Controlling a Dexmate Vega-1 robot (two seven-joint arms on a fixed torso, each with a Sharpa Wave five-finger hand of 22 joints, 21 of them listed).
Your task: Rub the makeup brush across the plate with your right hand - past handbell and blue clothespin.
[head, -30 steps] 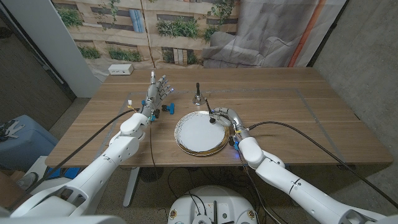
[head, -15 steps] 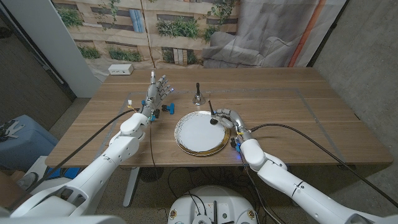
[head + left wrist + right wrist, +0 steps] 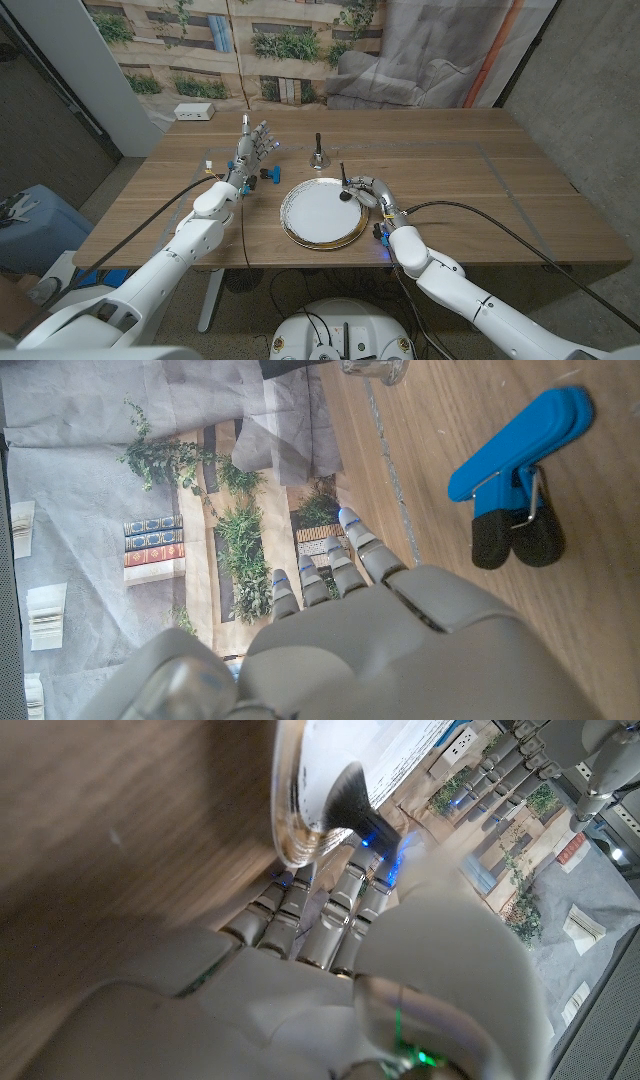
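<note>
A white plate (image 3: 318, 215) with a gold rim (image 3: 289, 228) lies at the table's near middle. My right hand (image 3: 370, 191) sits at its right rim and grips the makeup brush (image 3: 344, 184), handle tilted up and away, dark bristles on the plate's right edge. The right wrist view has the bristles (image 3: 350, 806) touching the plate (image 3: 345, 760) beyond my right hand (image 3: 320, 970). The handbell (image 3: 318, 155) stands upright behind the plate. The blue clothespin (image 3: 268, 175) lies left of the plate, in front of my left hand (image 3: 252, 150), which holds nothing, fingers apart. The clothespin (image 3: 520, 445) also appears past my left hand (image 3: 400, 630).
A white box (image 3: 195, 112) sits at the table's back left corner. A black cable (image 3: 480, 205) runs from my right arm over the table's right part. The handbell's base (image 3: 372, 368) stands near the clothespin. A blue seat (image 3: 30, 225) stands off the table's left side.
My right hand has slid the brush a little to the right and nearer over the plate's right edge. The left hand, handbell and clothespin have stayed put.
</note>
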